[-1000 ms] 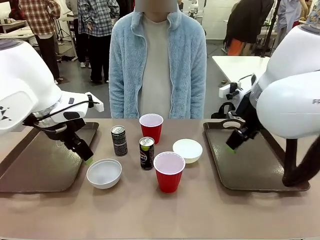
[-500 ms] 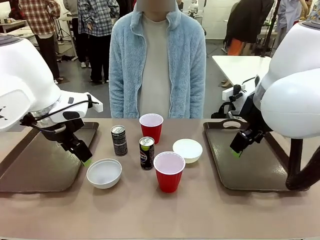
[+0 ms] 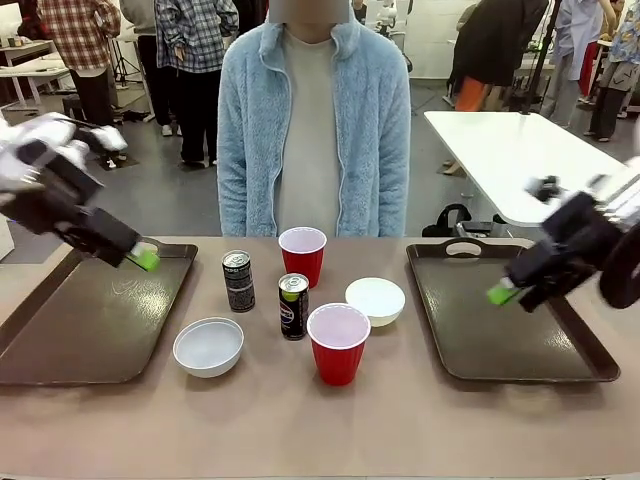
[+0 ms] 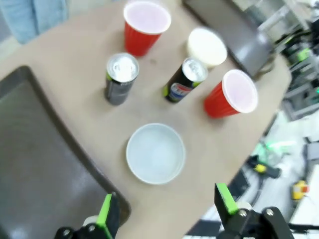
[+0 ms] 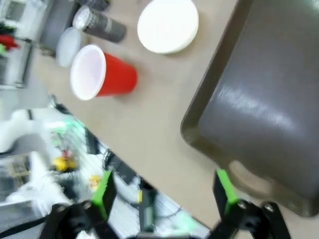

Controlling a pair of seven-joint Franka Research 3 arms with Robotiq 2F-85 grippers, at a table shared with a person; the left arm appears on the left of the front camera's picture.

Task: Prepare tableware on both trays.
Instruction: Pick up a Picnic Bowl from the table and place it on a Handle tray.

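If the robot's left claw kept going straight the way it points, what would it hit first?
Probably the nearer white bowl, lying dead ahead of the left gripper between its open jaws, on the tabletop beside the left tray. Depth is unclear, so it might touch the tabletop first.

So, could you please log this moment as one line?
left gripper: open, empty | right gripper: open, empty | cups, bowls, cans: on table between trays
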